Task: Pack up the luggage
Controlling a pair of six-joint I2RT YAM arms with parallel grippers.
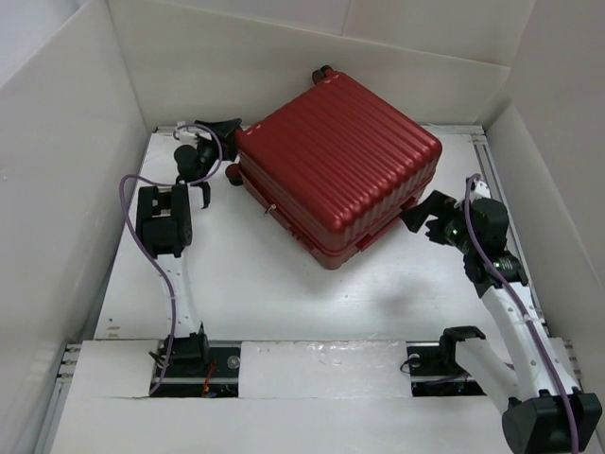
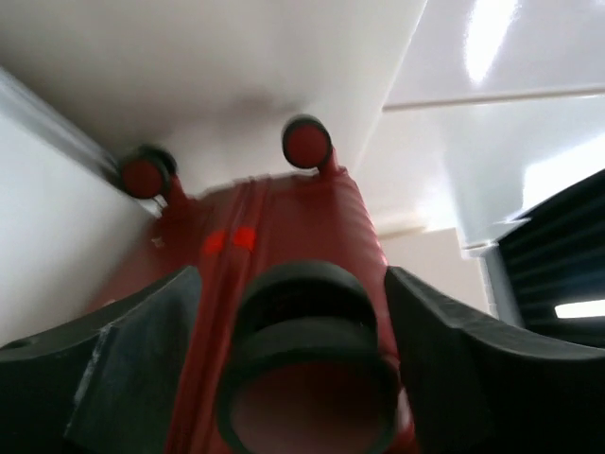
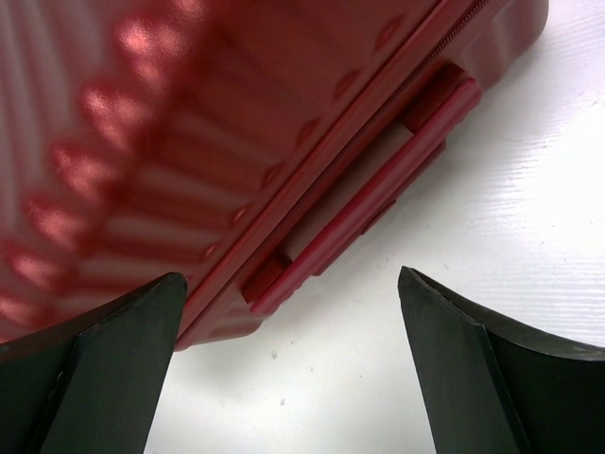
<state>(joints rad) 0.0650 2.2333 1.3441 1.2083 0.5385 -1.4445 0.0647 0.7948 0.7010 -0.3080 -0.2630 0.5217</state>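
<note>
Table: white and flat, under both claws.
Walls: white, standing behind and beside the claws.
Luggage: big and red with ribs on top. It is shut and lies flat on the table. It sits between the two claws, right in front of each one.
Left claw: points at one corner of the luggage. Its two fingers stand apart.
Wheel: dark and round, right between the left claw's fingers. It is very close to both of them and nearly fills the gap.
Left grip: the fingers do not squeeze the wheel but only sit beside it.
Other wheels: two more, one and one, red in the middle. They are far ahead of the left claw, at the other end of the luggage.
Right claw: wide open and holding nothing. It is well above the table, just beside the luggage.
Handle: a red bar on the side of the luggage, straight ahead of the right claw and just past its fingertips.
Right fingers: one is by the luggage's edge. The other is out over bare table.
</note>
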